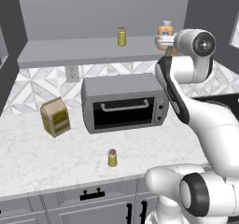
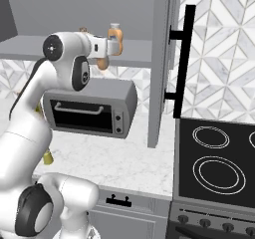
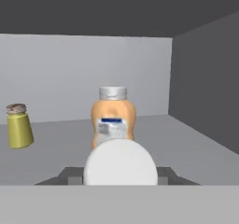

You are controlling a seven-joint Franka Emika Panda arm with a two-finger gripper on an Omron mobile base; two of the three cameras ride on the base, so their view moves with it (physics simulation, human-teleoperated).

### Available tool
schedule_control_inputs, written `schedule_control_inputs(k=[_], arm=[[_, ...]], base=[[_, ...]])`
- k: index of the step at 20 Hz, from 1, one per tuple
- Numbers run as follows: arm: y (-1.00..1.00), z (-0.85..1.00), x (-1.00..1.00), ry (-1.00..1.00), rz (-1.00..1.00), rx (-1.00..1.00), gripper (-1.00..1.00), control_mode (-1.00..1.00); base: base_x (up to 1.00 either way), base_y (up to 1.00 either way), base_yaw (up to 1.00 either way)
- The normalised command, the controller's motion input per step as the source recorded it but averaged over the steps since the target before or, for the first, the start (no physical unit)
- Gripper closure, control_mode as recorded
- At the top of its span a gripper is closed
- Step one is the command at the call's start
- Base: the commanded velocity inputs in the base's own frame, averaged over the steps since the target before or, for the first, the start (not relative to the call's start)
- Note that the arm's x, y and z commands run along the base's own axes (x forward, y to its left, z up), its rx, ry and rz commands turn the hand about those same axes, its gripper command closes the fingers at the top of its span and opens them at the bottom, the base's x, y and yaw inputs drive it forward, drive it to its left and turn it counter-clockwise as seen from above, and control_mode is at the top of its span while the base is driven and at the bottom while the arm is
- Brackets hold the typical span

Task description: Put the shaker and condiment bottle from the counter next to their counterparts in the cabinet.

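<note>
My gripper (image 3: 120,175) is raised to the cabinet (image 1: 70,50) shelf and is shut on the condiment bottle (image 2: 103,62). That bottle's orange body hangs under the hand, and its whitish round end (image 3: 120,162) sits between the fingers. Just behind it stands the twin orange bottle (image 3: 113,118), upright on the shelf (image 1: 165,31). The twin shaker (image 3: 18,126) stands on the same shelf, left of that bottle (image 1: 122,36). The other yellow-green shaker (image 1: 112,158) stands alone on the marble counter (image 1: 46,157), in front of the oven, far below the gripper (image 1: 161,41).
A grey toaster oven (image 1: 125,104) sits on the counter under the shelf, with a tan box (image 1: 55,116) to its left. The cabinet's dark side wall (image 3: 205,106) is close on the right. An open door with a black handle (image 2: 183,59) and a black stove (image 2: 219,158) lie right of the shelf.
</note>
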Motion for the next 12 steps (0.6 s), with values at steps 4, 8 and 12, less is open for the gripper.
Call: schedule_control_inputs(k=[4,8,12], arm=[[0.0,0.0,0.26,-0.07,0.0,0.01,1.0,-1.0],[0.0,-0.01,0.22,-0.16,0.0,0.0,1.0,-1.0],[0.0,0.0,0.28,-0.12,0.0,0.0,1.0,-1.0]], base=[[0.0,0.0,0.0],[0.0,0.0,0.0],[0.0,0.0,0.0]])
